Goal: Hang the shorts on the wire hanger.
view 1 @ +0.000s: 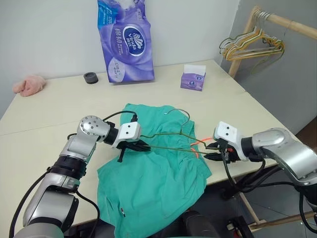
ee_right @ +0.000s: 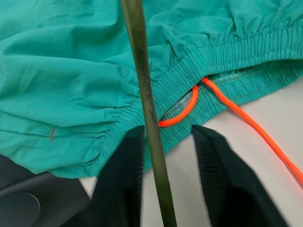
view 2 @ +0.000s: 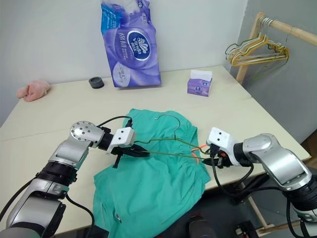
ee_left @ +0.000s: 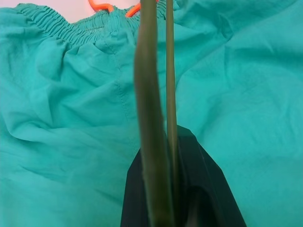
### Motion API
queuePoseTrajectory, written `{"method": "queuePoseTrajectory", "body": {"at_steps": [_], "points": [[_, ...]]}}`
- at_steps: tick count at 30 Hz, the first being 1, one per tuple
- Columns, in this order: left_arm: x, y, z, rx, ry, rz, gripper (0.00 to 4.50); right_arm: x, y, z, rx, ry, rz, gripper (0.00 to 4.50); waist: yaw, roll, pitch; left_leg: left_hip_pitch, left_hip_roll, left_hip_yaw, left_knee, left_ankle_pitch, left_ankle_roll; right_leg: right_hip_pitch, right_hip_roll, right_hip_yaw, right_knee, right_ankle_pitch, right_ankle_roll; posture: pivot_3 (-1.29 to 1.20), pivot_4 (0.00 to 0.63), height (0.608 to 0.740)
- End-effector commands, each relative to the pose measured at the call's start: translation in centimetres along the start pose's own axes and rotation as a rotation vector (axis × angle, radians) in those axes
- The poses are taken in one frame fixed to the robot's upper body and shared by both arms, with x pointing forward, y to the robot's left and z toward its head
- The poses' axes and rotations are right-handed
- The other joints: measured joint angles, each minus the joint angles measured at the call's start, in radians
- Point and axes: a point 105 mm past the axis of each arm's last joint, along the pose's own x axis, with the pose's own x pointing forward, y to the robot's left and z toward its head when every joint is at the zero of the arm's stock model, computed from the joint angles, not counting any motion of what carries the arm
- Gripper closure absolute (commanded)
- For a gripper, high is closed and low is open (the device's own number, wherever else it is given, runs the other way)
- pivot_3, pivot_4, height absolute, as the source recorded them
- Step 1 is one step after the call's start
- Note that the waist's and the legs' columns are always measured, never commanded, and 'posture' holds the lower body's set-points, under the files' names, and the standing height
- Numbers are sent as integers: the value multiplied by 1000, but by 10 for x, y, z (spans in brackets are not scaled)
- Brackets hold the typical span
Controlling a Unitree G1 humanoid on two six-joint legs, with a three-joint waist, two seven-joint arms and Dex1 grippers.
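The cream table (view 1: 59, 106) carries most of the things. The teal-green shorts (view 1: 153, 183) lie spread at the table's near edge, with one leg hanging over that edge and the gathered waistband turned toward the right edge. Behind them, near the far edge, a purple pack of tissue rolls (view 1: 126, 42) stands upright, and a small purple tissue box (view 1: 193, 79) stands toward the far right corner. A pink fuzzy cloth (view 1: 28, 85) lies at the far left corner, with a small black ring (view 1: 90, 78) between it and the pack. Beyond the right edge, a bunch of gold and pale hangers (view 1: 252, 47) hangs on a wooden rail.

The wire hanger (view 1: 171, 139) is held just over the shorts, its hook pointing toward the far edge. The left gripper (view 1: 141, 146) is pressed together on the hanger's left corner; in the left wrist view the wire runs out from between its black fingers (ee_left: 208, 189). The right gripper (view 1: 214, 150) is at the waistband near the right edge. Its fingers (ee_right: 227, 179) are apart, with the hanger wire passing between them, beside the orange drawstring (ee_right: 246, 120).
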Motion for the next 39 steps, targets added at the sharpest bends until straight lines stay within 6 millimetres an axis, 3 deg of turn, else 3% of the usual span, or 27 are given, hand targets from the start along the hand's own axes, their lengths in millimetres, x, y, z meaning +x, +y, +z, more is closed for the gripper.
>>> {"method": "queuePoseTrajectory", "body": {"at_steps": [1, 7, 12, 13, 20, 21, 24, 28, 31, 34, 39], "points": [[-2, 5, 12, 29, -21, 22, 4500, -2, 0, 6, -42, 0, -18, 4402, 0, 0, 0, 0, 0, 0, 0, 0, 0, 0, 0, 0, 0, 0, 0, -190, 54, 740], [-2, 8, 15, -2, -33, 39, 4500, -3, -3, 7, -49, -6, -41, 4457, 0, 0, 0, 0, 0, 0, 0, 0, 0, 0, 0, 0, 0, 0, 0, -191, 54, 740], [-6, 30, 20, -102, -125, 166, 4500, -11, -10, 6, -18, -22, -83, 4457, 1, 0, 0, 0, 0, 0, 0, 0, 0, 0, 0, 0, 0, 0, 0, -195, 51, 740], [-8, 33, 19, -107, -131, 187, 3968, -13, -11, 5, -9, -23, -90, 4500, 1, 0, 0, 0, 0, 0, 0, 0, 0, 0, 0, 0, 0, 0, 0, -196, 50, 740], [-33, 66, 30, -231, -308, 408, 1893, -27, -17, -3, 67, -40, -152, 4500, 0, 0, 0, 0, 0, -1, 0, 0, 0, 0, -1, -1, 0, 1, -1, -213, 49, 740], [-45, 73, 31, -258, -328, 451, 1691, -31, -19, -6, 95, -44, -172, 4500, 0, 0, 0, 0, 0, -1, 0, 0, 0, 0, -1, -1, 0, 1, -1, -216, 49, 740], [-81, 93, 32, -295, -352, 585, 1691, -48, -26, -20, 184, -46, -237, 4500, 0, -1, 0, -1, 0, -2, 0, 0, 0, 0, 0, -2, 1, 0, 0, -213, 49, 740], [-95, 100, 31, -295, -351, 635, 1691, -69, -27, -46, 305, -32, -314, 4500, 1, -1, 0, -1, -1, -1, 0, 0, 0, 0, -1, -1, 1, 0, 0, -213, 49, 740], [-87, 93, 32, -309, -360, 565, 1691, -85, -19, -68, 411, -23, -363, 4500, 9, -1, 0, -1, -1, -1, 0, 0, 0, 0, -1, -2, 1, 0, 0, -216, 50, 740], [-68, 74, 28, -329, -335, 440, 1691, -89, -1, -84, 509, -18, -364, 4500, 5, -1, 0, 0, -1, 0, 0, 0, 0, 0, -1, -1, 2, 0, 1, -231, 53, 740], [-45, 54, 29, -352, -323, 301, 1691, -70, 26, -96, 610, -42, -345, 4500, -3, -2, 0, 0, 0, -1, 0, 0, 0, 0, 0, -1, 3, 0, 1, -244, 53, 740]]}}
